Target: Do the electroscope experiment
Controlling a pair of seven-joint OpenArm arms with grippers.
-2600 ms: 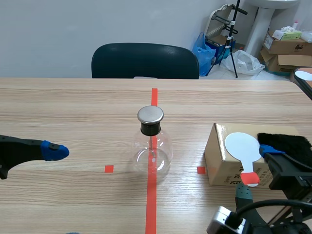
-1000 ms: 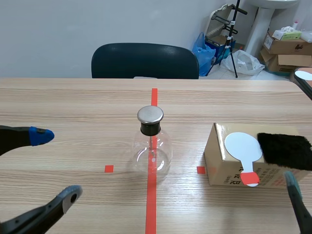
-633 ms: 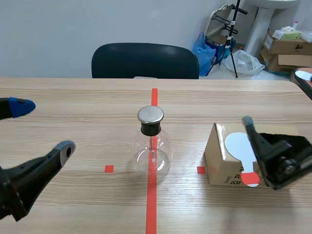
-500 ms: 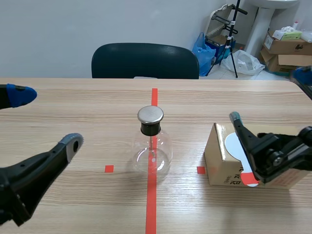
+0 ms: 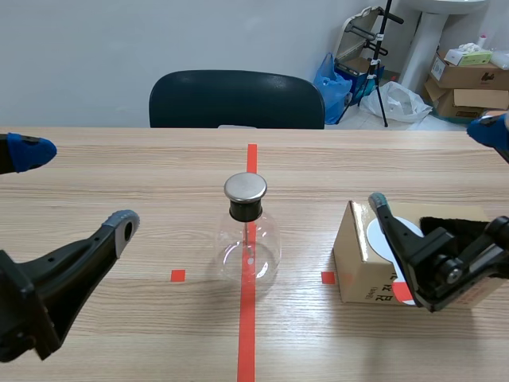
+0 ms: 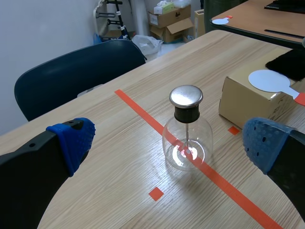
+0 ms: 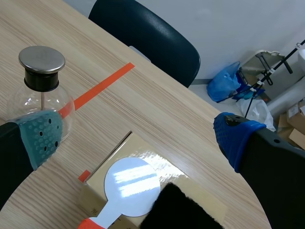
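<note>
Both jaws hang released; your right arm (image 5: 445, 267) has risen above the paddle (image 7: 131, 186) beside the electroscope (image 5: 248, 239) and come to rest.

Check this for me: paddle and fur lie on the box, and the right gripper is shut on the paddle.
Not right. The right gripper is open, its pads wide apart, and it holds nothing; the right wrist view shows it. The paddle and fur do lie on the box.
</note>
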